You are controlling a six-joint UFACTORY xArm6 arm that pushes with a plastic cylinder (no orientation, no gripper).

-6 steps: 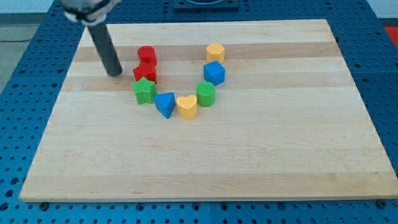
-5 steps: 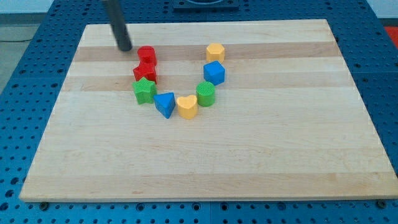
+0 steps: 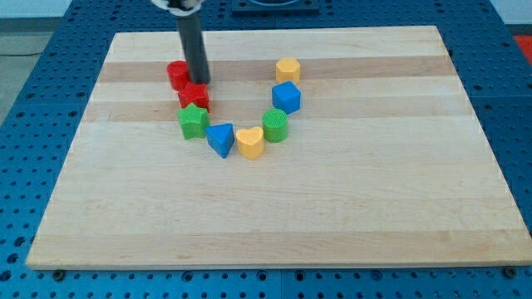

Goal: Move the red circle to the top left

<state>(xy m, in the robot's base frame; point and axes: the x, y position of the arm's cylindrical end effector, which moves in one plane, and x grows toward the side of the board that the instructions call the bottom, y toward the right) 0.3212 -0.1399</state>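
Note:
The red circle (image 3: 177, 75) lies on the wooden board (image 3: 274, 199) toward the view's upper left. My tip (image 3: 199, 81) stands right against the circle's right side, just above a second red block (image 3: 194, 95) of unclear shape. The rod rises from the tip to the view's top edge.
Below the red blocks, a green star (image 3: 193, 121), a blue triangle (image 3: 220, 138), a yellow heart (image 3: 250, 142) and a green circle (image 3: 275, 124) form a curved row. A blue cube (image 3: 286, 96) and a yellow block (image 3: 288, 70) continue it upward on the right.
My tip has moved from the circle's left, round its top, to its right side. The red circle has slid a little to the left, away from the second red block.

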